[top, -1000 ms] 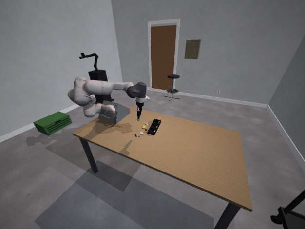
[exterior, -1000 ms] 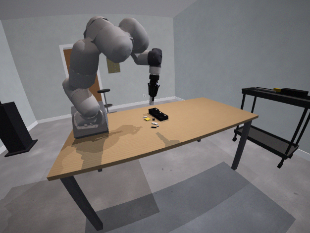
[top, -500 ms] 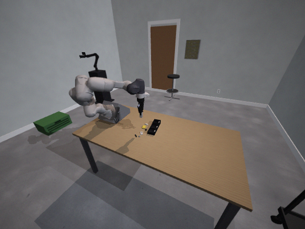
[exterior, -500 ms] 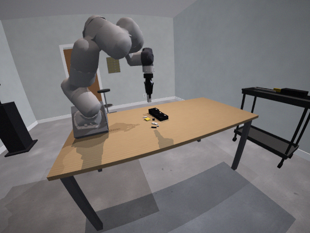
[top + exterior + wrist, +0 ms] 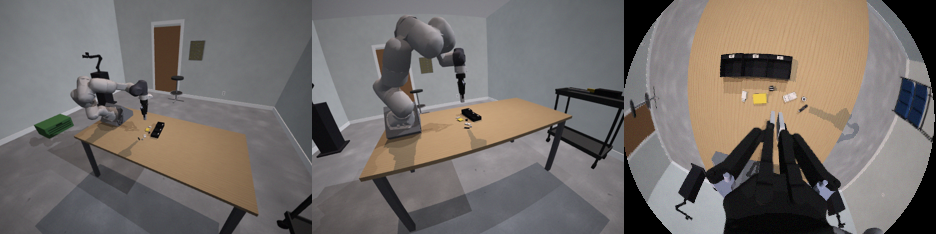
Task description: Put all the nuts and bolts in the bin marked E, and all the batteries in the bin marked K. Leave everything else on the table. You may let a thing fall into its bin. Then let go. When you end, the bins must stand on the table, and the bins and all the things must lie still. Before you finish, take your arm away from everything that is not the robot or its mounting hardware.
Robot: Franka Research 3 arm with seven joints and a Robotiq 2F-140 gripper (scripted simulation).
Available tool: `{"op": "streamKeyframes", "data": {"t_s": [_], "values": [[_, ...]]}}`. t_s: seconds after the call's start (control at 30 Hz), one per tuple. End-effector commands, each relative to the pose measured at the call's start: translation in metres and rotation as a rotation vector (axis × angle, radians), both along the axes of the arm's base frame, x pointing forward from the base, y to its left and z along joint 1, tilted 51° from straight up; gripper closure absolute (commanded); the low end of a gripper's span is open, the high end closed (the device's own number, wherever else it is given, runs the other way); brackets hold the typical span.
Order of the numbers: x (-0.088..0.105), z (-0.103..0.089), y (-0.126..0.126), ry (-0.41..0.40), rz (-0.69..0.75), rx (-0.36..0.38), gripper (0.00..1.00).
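My gripper (image 5: 144,118) (image 5: 462,100) (image 5: 775,117) is nearly shut and empty, pointing down high above the table. A black row of three joined bins (image 5: 157,130) (image 5: 471,115) (image 5: 755,68) stands on the table; its white labels are too small to read. Beside it lie a small grey ring-like piece, perhaps a nut (image 5: 142,139) (image 5: 804,99), a dark elongated piece (image 5: 138,138) (image 5: 466,128) (image 5: 803,108) and a small dark piece (image 5: 149,132) (image 5: 466,119) (image 5: 771,88). Whether these are bolts or batteries I cannot tell. The bins' insides look dark; their contents cannot be made out.
A yellow block (image 5: 147,129) (image 5: 460,119) (image 5: 759,98) lies between a small white piece (image 5: 149,126) (image 5: 744,95) and a larger white piece (image 5: 144,136) (image 5: 467,123) (image 5: 789,97). The arm's base stands at the table's end. A black cart (image 5: 586,94) stands beyond the table.
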State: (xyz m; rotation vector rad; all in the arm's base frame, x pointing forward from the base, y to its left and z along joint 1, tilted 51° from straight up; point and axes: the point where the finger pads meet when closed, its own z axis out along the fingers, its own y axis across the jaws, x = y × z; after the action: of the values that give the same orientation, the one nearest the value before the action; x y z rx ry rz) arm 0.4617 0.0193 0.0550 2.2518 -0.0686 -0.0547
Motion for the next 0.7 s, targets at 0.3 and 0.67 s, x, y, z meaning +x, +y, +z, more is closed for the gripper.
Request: {"op": "streamKeyframes", "data": {"t_s": [0.3,0.67], "values": [[0.029,-0.022,-0.022,-0.075,-0.052,-0.007,0.95],[0.08,-0.06,-0.061,-0.075,-0.052,-0.007,0.95]]}}
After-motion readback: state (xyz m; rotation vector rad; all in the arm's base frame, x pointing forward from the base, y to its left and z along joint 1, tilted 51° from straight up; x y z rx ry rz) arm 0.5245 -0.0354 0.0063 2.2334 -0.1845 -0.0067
